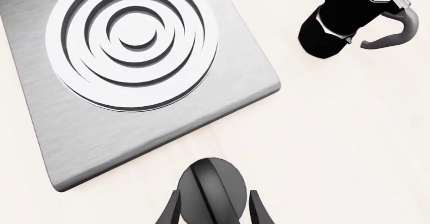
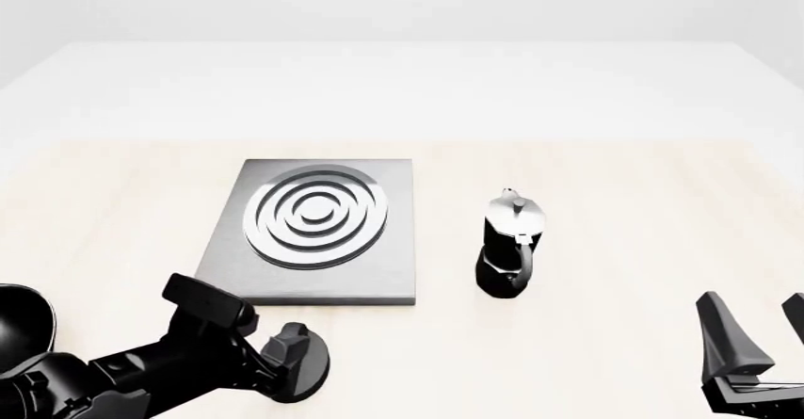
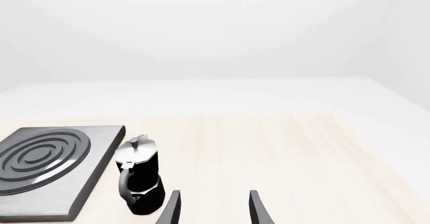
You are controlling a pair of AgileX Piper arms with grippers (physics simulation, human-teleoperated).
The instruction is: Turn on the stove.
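A: Where does the stove (image 2: 324, 235) sit?

B: On the pale counter (image 2: 603, 184), left of centre. It is a flat grey square slab with a round burner (image 2: 322, 215) of concentric silver rings. Its black oval knob (image 1: 213, 190) lies apart from it on the counter, just off the slab's near edge.

A: And the left end effector (image 1: 213, 211)?

B: Low at the near left, right at that knob. In the left wrist view its two dark fingers (image 1: 170, 210) stand on either side of the ridged knob, spread about as wide as the knob itself. I cannot tell whether they press on it or only flank it.

A: The right one?

B: The right end effector (image 2: 754, 339) hangs at the near right, well apart from everything. Its fingers are spread with only bare counter between them, gripping nothing.

A: Anything else out there?

B: A small black-and-silver moka pot (image 2: 510, 247), upright, just right of the stove and not touching it.
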